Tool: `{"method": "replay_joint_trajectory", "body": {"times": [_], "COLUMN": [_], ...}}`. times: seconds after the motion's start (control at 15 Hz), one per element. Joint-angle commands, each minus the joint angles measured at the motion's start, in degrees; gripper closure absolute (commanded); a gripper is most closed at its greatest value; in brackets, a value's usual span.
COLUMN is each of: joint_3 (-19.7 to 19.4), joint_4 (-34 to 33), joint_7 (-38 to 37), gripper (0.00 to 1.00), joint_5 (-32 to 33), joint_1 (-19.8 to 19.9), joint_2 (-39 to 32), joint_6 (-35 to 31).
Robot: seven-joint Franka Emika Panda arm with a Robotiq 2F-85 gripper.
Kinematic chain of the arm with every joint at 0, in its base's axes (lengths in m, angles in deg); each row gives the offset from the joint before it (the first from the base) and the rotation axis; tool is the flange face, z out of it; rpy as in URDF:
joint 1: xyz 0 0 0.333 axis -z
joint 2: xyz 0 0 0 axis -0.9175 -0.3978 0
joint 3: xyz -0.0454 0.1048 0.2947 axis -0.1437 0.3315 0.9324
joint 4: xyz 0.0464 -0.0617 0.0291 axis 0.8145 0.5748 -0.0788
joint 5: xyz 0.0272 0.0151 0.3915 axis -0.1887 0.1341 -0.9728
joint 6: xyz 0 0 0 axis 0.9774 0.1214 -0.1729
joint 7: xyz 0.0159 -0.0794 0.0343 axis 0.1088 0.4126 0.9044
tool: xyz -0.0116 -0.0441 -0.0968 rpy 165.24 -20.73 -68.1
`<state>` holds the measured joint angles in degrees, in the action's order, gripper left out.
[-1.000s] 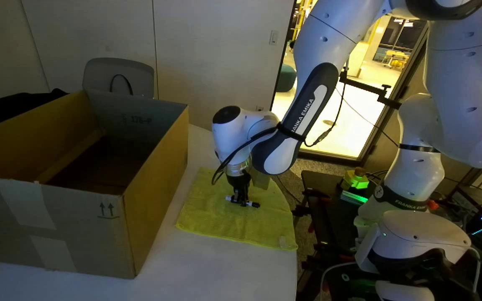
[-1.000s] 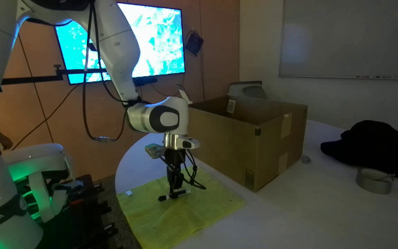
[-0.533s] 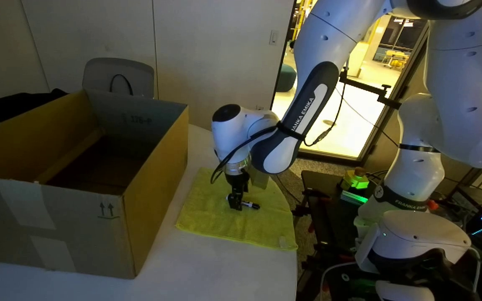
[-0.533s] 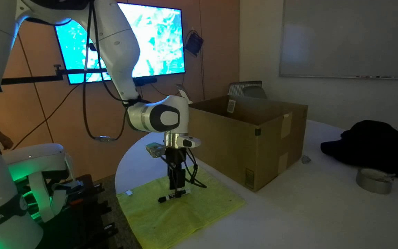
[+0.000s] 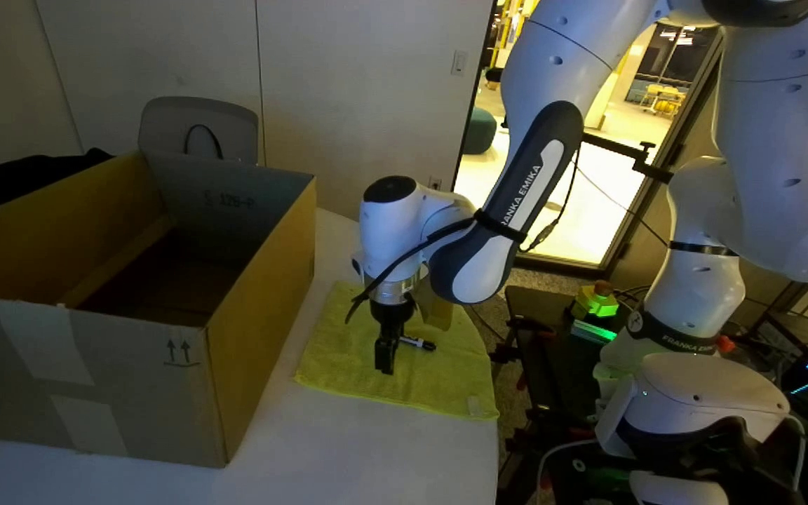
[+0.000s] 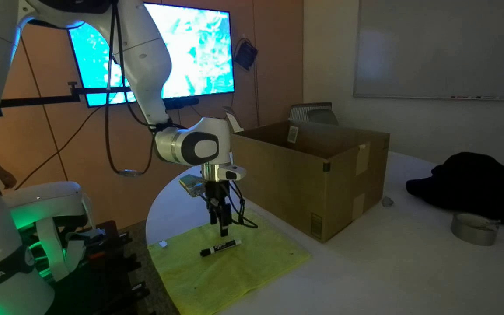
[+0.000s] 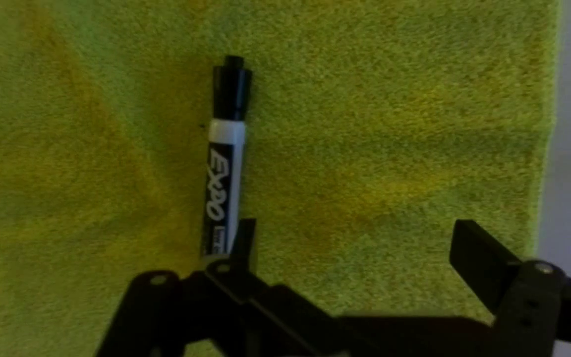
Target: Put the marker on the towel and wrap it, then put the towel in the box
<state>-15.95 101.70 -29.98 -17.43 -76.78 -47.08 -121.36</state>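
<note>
The marker is lying on the towel, the wide, empty gripper is hovering, and wrapping and boxing are waiting

- Expo marker: black cap, white barrel, black label with white lettering.
- Towel: yellow, shading to green in the wrist view, though the dim light may be tinting it.
- Cardboard box: brown, with paler tape strips and dark printed arrows.
- Gripper: black.
- Robot arm: white with black panels.
- Wall screen: mottled cyan and white.
- Tape roll: grey.
- Tabletop: plain white.
- Chair: grey.
</note>
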Motion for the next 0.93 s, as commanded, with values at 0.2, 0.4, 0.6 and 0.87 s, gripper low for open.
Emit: {"method": "replay_joint_trajectory", "body": {"times": [0.2,0.4,0.6,0.87], "joint_3": [7.9,7.7,7.8,7.5], "joint_4": [2.5,2.4,2.3,2.1], "joint_7": [12.6,14.4,16.2,17.4], "gripper": [0.00,0.00,0.00,0.00], "joint_5": [-8.0,-6.7,-6.4,-6.1], "joint_1": [3.8,2.6,2.6,2.2], "joint_2": [-0.1,-1.2,-2.0,-3.1], "joint_6": [-4.3,-4.8,-4.8,-5.5]}}
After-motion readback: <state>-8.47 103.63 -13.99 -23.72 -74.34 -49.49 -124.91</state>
